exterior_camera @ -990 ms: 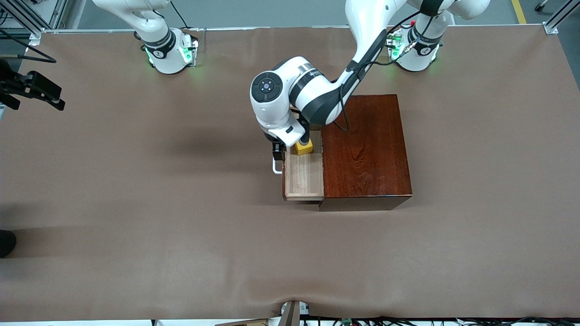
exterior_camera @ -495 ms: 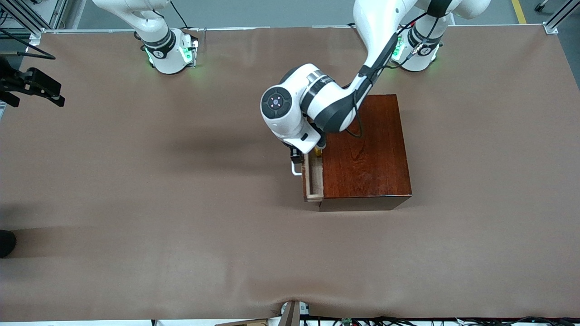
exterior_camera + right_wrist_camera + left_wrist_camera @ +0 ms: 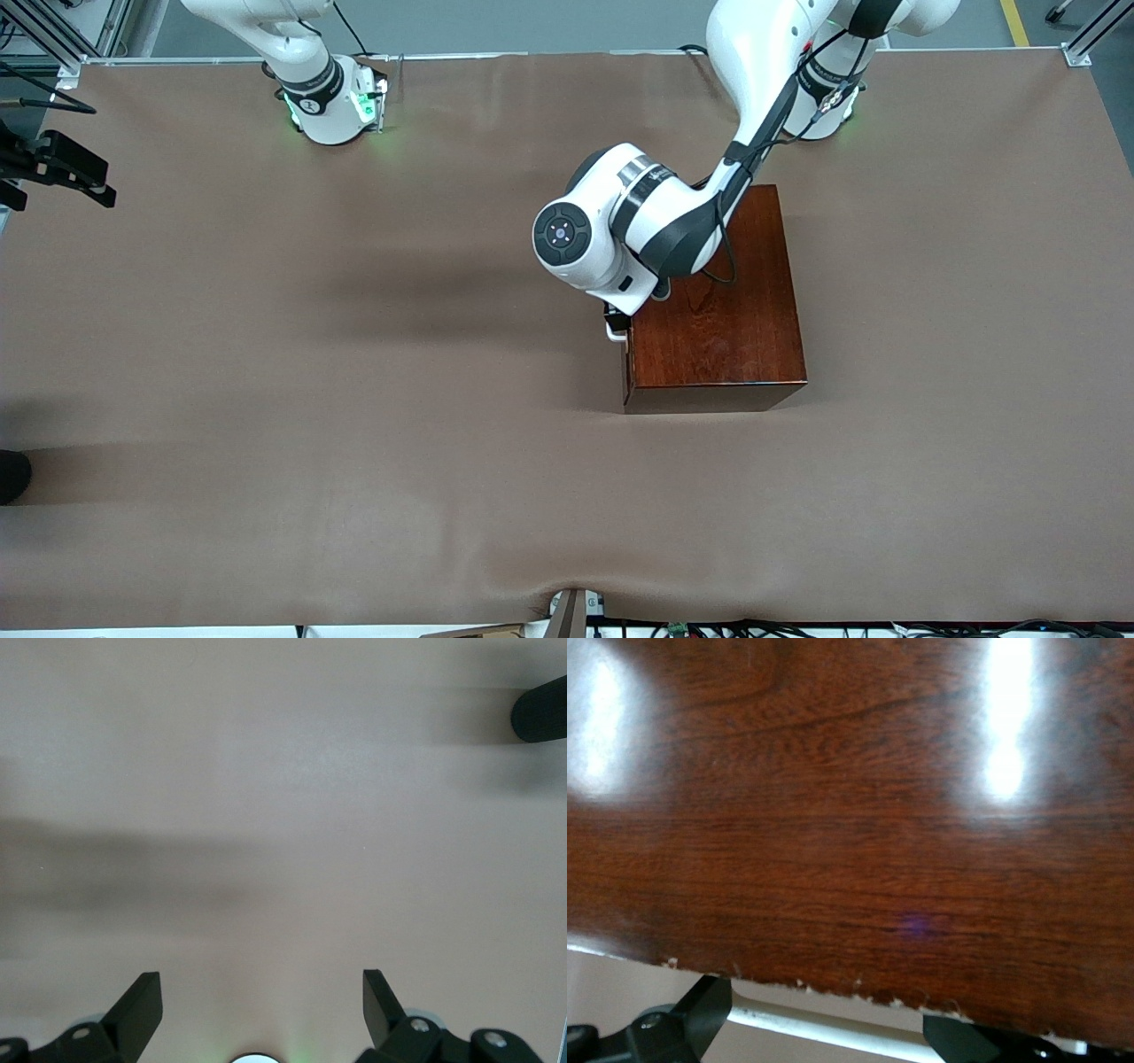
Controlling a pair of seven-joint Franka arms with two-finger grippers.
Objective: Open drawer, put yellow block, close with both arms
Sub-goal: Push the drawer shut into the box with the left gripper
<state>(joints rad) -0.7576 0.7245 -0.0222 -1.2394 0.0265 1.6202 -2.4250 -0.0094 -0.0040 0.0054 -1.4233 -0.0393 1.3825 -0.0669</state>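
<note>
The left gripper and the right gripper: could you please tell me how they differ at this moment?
Place: the left gripper is at the dark wooden box, while the right gripper waits over bare table at the right arm's end.
Contact: the left gripper's fingers straddle the box's white handle; the right gripper has nothing between its fingers.
Shared: both are open and hold nothing.

The glossy dark reddish-brown wooden box [image 3: 718, 306] sits mid-table, its drawer shut flush, the white bar handle [image 3: 833, 1030] against its front face.
</note>
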